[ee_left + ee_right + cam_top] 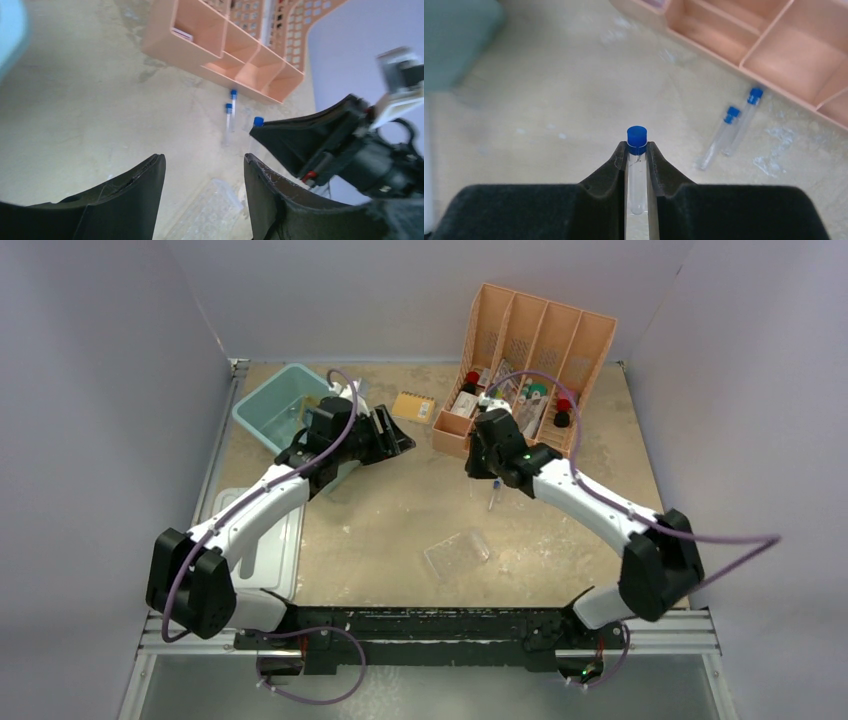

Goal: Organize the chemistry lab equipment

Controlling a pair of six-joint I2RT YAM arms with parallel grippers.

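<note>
My right gripper [478, 468] [637, 147] is shut on a clear blue-capped test tube [637, 165] and holds it above the table; its cap also shows in the left wrist view [258, 121]. Two more test tubes [724, 136] [228, 122] lie side by side on the table in front of the peach divider. The clear plastic tube rack [457, 552] [210, 210] lies flat near the table's middle front. My left gripper [398, 438] [202, 162] is open and empty, above the table left of the right gripper. Goggles, tubing, tongs and bag are out of view.
A peach divider [590, 335] with bottles stands at the back right. A teal bin [262, 400] sits at the back left behind the left arm. An orange notepad [413, 406] lies between them. A white tray [285, 550] lies at the left edge.
</note>
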